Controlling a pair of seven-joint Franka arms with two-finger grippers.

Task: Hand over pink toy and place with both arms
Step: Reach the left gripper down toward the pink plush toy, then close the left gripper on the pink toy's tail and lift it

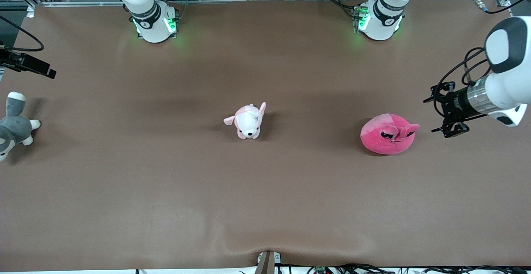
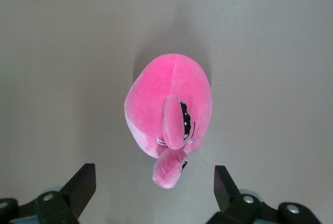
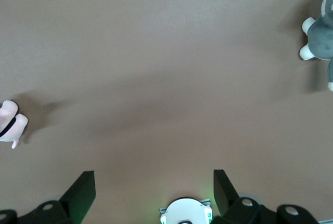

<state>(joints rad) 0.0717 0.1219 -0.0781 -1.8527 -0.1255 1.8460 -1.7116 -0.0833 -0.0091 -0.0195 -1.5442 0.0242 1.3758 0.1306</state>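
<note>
Front view: the pink toy (image 1: 388, 134) lies on the table toward my left arm's end, my left gripper (image 1: 449, 114) beside it, apart. Left wrist view: my fingers (image 2: 82, 185) are spread wide toward the toy; the pick-up comes next, I judge. Right wrist view: my right gripper (image 3: 154, 190) waits, wide. No writing readable.

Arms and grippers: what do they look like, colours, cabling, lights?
Both arms are white with black joint bands; green lights glow at the bases. The left gripper is black behind a silver wrist ring, with black cables looping along it. The right gripper shows black fingers.
</note>
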